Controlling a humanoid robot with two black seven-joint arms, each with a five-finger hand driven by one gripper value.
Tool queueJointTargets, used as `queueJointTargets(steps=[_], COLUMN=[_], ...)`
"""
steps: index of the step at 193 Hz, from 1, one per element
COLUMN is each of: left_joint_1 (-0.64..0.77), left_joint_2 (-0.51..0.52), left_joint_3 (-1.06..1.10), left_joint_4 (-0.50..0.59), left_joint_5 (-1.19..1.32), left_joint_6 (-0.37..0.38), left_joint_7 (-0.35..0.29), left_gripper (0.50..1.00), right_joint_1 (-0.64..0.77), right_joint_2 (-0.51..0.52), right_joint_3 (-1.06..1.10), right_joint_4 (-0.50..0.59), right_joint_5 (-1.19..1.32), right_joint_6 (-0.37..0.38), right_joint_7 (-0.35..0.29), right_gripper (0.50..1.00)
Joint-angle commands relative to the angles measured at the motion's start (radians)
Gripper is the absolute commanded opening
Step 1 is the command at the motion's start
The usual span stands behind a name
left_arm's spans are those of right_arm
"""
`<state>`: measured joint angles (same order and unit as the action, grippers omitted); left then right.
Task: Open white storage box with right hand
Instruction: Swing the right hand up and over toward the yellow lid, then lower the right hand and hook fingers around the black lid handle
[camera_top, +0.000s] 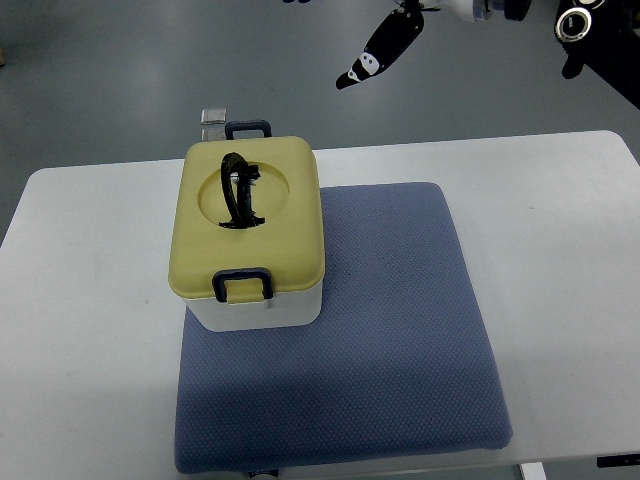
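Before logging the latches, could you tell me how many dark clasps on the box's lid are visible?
2: near clasp at the lid's front edge, far clasp at its back edge; others may be hidden.

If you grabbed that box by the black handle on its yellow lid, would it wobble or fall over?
Probably not much. The storage box looks squat with a wide flat base, so tipping seems unlikely. The black handle sits near the middle of the yellow lid, so it should hang fairly level. The blue mat underneath looks grippy, so sliding seems unlikely.

Single steep overhead view, table
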<state>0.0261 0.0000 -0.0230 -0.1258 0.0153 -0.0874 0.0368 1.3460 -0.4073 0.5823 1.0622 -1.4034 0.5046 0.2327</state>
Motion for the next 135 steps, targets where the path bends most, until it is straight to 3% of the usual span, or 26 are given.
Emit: queueJointTargets(steps=[1, 79, 135], left_joint_1=[0.0, 0.0, 0.0], left_joint_2=[0.0, 0.0, 0.0], left_joint_3=[0.0, 0.0, 0.0], left_joint_4=[0.0, 0.0, 0.0], left_joint_5=[0.0, 0.0, 0.0], left_joint_6=[0.0, 0.0, 0.0], left_joint_7=[0.0, 0.0, 0.0], left_gripper=[1.0, 1.0, 1.0], right_joint_1=[0.042, 0.068, 0.128], right_joint_2=[0.027, 0.156, 0.191], right_joint_3=[-0.073, -0.134, -0.248], right_joint_4=[0.004, 0.001, -0.01], right_joint_5=[-0.023, -0.186, -0.235], right_joint_6=[-0.006, -0.058, -0.094], right_joint_7=[0.004, 0.0, 0.0], right_gripper=[0.924, 0.924, 0.924])
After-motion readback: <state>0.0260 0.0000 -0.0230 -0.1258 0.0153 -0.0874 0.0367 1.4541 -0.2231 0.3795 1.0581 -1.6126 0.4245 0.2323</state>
